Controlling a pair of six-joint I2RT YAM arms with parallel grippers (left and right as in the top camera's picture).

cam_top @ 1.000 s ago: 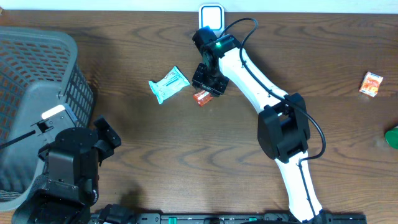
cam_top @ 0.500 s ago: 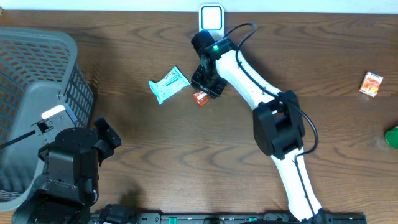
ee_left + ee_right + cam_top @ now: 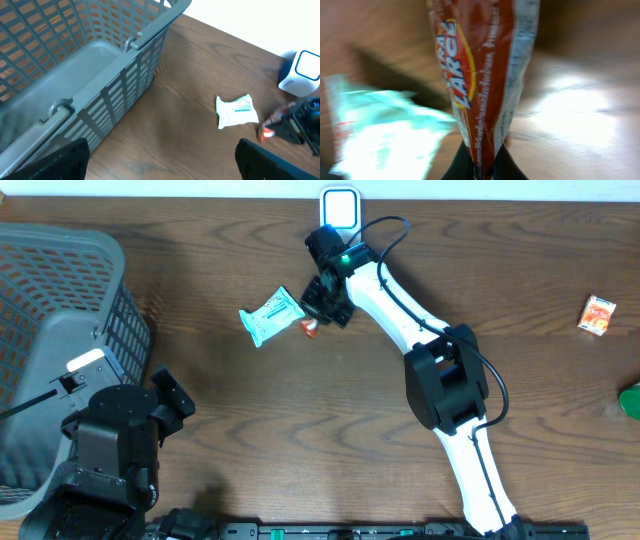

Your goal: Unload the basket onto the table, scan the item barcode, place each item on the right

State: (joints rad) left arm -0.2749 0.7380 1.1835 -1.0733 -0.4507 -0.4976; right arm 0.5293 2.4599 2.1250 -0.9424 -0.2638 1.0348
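Lying on the wooden table point(image 3: 300, 430): white-teal packet point(image 3: 271, 315) just beside the right fingers point(image 3: 457, 169), scanner point(image 3: 340, 207) near, basket point(image 3: 125, 310) well apart.

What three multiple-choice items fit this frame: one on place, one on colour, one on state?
1. Where on the table is the grey plastic mesh basket?
A. far left end
B. far right end
C. centre

2. What colour is the flat sachet lying next to the right gripper?
A. yellow
B. white and teal
C. black

3. What state is the right gripper in?
A. open, empty
B. shut on the sachet
C. shut on the red-orange snack packet

Answers: 1 A, the overhead view shows it at the left edge. 2 B, the overhead and left wrist views both show that print. 3 C, the right wrist view shows the packet pinched between its fingers.
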